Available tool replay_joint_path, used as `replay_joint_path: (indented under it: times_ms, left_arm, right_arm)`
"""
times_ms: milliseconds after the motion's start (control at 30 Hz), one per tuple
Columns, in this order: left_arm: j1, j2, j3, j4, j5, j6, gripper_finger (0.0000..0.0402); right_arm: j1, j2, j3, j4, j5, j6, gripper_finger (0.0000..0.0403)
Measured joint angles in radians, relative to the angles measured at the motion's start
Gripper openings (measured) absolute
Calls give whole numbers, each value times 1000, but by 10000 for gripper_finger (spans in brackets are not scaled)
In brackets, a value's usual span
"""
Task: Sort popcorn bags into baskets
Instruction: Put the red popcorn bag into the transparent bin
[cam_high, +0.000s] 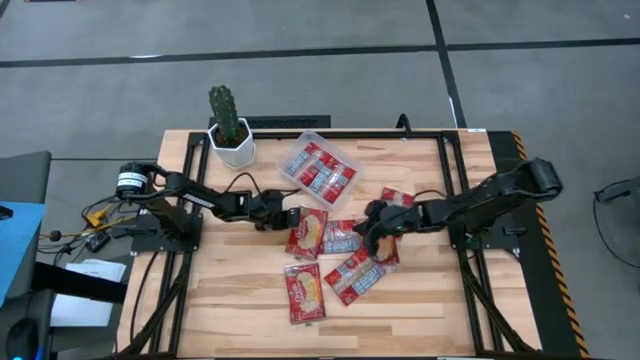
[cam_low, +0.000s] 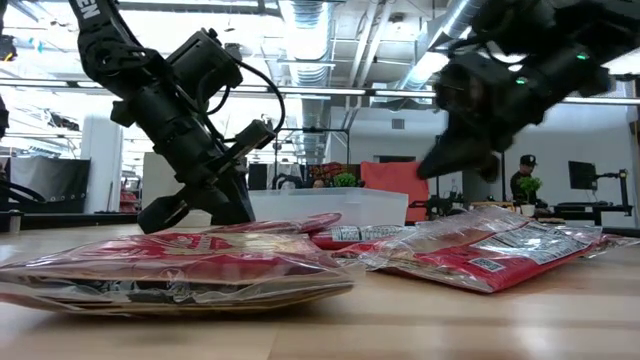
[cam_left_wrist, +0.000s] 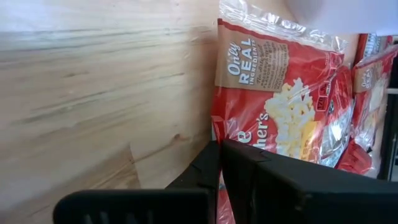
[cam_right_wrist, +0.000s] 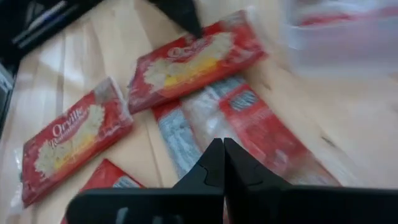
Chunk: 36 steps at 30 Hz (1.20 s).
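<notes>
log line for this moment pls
task: sort popcorn bags | left gripper: shut, at edge of a popcorn bag | right gripper: shut, over the loose bags | clear tray: holds some bags

Floor: we see grey concrete (cam_high: 300, 90) crossed by dark seam lines.
Tabletop: we see pale wood planks (cam_high: 250, 310) with a black frame along the edges.
Ceiling: we see exposed pipes and ducts (cam_low: 310, 40) under bright strip lights.
Far wall: we see white panels (cam_low: 400, 125) and a red board (cam_low: 395, 185).
Person: we see one by a monitor (cam_low: 580, 175) at far right.
</notes>
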Motion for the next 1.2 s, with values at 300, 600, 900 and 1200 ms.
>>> replay_joint_path:
  times_ms: [300, 600, 900, 1200]
  left_arm:
    - [0, -2, 2, -4, -5, -2, 0]
    - [0, -3, 3, 17, -4, 29, 0]
    - [-6, -3, 2, 49, 39, 56, 44]
    - [-6, -5, 3, 68, 110, 90, 127]
  right_arm:
    - [-26, 275, 226, -30, -14, -156, 13]
    - [-56, 451, 349, -26, -85, -182, 11]
    - [-70, 535, 449, -48, -130, -192, 19]
    - [-110, 534, 462, -74, -134, -191, 20]
